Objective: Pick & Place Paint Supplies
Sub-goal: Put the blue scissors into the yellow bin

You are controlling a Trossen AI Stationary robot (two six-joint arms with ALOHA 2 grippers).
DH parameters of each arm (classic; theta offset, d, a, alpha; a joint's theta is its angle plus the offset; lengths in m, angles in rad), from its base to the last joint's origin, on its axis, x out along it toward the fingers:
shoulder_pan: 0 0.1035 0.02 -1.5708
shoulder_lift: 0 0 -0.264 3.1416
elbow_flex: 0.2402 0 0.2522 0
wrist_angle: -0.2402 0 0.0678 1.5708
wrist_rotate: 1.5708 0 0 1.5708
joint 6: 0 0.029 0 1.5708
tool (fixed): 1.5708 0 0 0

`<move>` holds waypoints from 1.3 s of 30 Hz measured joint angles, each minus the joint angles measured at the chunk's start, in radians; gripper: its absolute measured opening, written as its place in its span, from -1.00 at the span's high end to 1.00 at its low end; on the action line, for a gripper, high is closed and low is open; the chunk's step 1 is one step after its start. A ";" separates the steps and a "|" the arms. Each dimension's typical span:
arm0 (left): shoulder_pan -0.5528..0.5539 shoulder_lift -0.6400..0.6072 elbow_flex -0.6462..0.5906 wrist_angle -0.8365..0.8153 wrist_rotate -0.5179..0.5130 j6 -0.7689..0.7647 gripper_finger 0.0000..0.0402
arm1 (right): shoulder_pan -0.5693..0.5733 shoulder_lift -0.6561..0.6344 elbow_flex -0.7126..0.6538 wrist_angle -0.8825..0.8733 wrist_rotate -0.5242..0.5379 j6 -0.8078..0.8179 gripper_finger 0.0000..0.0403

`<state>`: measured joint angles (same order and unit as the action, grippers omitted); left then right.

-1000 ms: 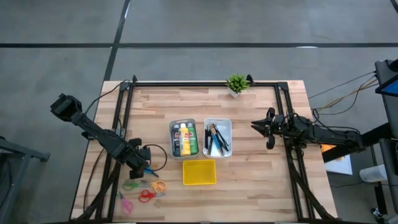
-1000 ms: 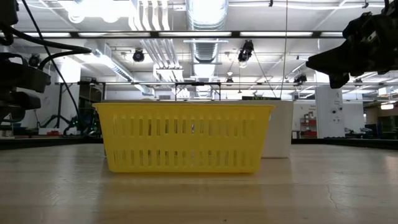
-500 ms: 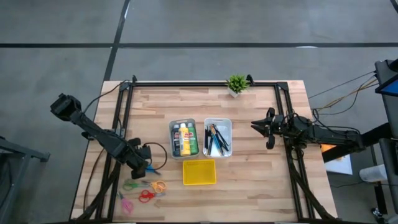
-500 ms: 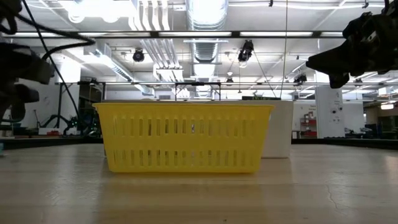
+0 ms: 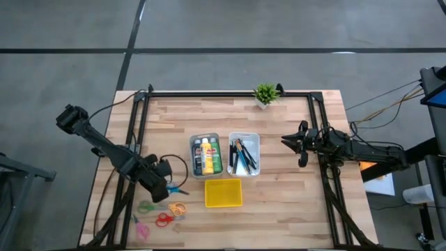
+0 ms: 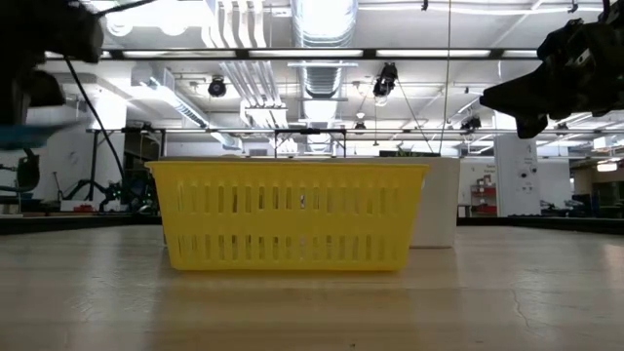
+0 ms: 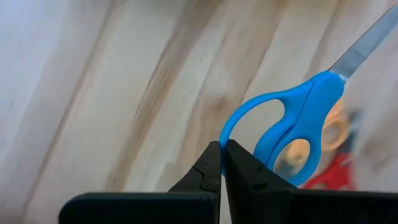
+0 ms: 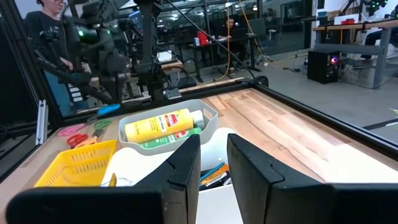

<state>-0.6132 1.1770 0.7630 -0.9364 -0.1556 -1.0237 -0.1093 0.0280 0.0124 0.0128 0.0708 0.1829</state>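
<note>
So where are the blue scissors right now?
The blue scissors are pinched by a handle loop in the left gripper, at the table's front left in the high view, just above the other coloured scissors.

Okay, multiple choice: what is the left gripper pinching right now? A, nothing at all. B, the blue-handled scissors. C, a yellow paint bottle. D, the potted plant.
B: in the left wrist view the left gripper is shut on the handle loop of the blue-handled scissors, above the wooden table.
</note>
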 joint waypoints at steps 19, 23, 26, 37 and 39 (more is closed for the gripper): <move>0.099 0.124 0.309 -0.027 -0.069 -0.217 0.98 | 0.000 0.000 0.000 0.000 0.000 0.000 0.61; 0.128 0.248 0.401 -0.027 -0.066 -0.190 0.98 | 0.000 0.000 0.000 0.000 0.000 0.000 0.61; 0.163 0.340 0.472 -0.026 -0.025 -0.188 0.98 | 0.000 0.000 0.000 0.000 0.000 0.000 0.61; 0.237 0.615 0.705 -0.025 0.043 -0.173 0.98 | 0.000 0.000 0.000 0.000 0.000 0.000 0.61; 0.245 0.650 0.721 -0.026 0.043 -0.167 0.98 | 0.000 0.000 0.000 0.000 0.000 0.000 0.61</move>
<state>-0.3684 1.8273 1.4835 -0.9620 -0.1126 -1.1907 -0.1093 0.0280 0.0124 0.0132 0.0710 0.1829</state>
